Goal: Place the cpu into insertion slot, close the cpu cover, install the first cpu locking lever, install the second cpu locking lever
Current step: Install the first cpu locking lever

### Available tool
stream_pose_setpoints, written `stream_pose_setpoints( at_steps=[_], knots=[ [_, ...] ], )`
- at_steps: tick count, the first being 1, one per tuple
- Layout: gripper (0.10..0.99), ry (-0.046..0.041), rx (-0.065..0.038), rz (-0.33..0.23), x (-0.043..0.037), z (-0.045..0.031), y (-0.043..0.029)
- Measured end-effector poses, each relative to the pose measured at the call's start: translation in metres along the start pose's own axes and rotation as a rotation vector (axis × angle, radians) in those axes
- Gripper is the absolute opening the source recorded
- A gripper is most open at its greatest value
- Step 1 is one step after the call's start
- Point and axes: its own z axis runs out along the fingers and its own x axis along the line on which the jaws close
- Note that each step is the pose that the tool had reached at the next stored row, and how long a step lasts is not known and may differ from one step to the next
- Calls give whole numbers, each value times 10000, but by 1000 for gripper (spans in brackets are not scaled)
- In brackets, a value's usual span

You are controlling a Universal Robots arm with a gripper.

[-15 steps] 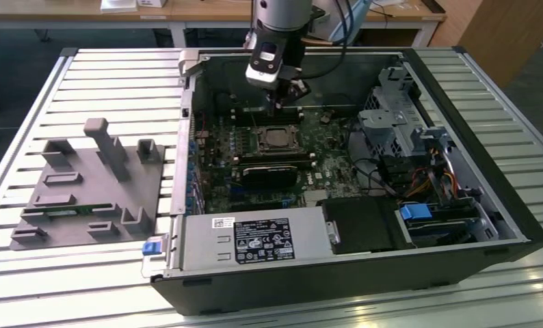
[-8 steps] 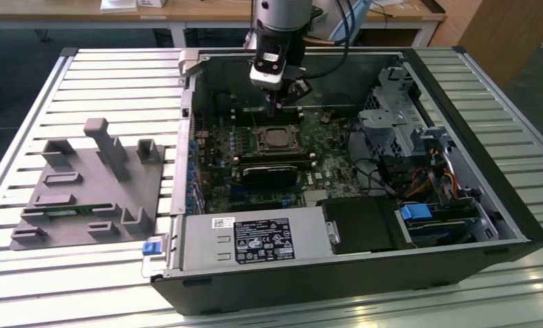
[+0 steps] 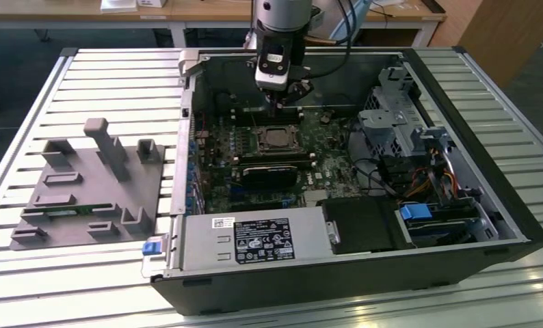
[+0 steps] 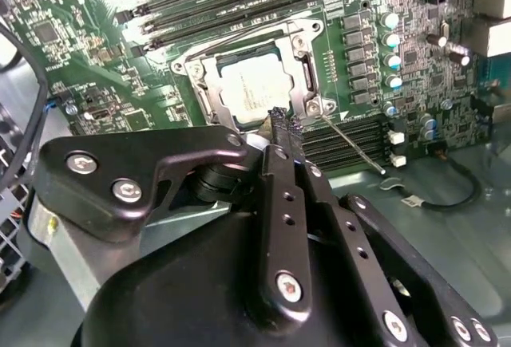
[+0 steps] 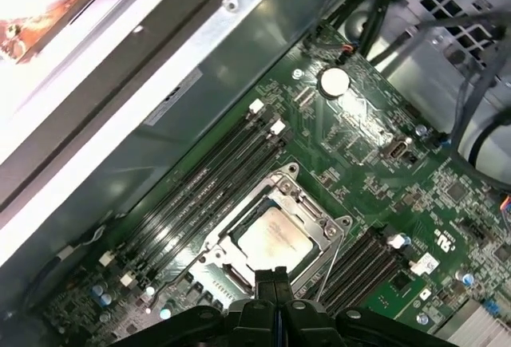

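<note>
Gripper (image 4: 281, 124) poised just at edge of socket (image 4: 201, 90), fingers (image 4: 279, 203) pressed together, pinching nothing. Chip (image 4: 251, 88) seated in socket, cover frame (image 4: 306, 69) down over it; socket on green board (image 5: 359, 163) inside open computer case (image 3: 345, 277).

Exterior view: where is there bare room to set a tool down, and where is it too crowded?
Bare slats of the table lie between the grey fixture and the far edge, also on the exterior view's right of the case. Crowded: the motherboard around the cpu, with the gripper close to it.
</note>
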Motion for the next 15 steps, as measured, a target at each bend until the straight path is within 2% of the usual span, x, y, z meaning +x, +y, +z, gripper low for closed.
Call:
stream_pose_setpoints(
  at_steps=[11,15],
  knots=[
    [106,9,-4,-987,0,3,0],
    [106,15,-8,-1609,0,7,0]
  ],
)
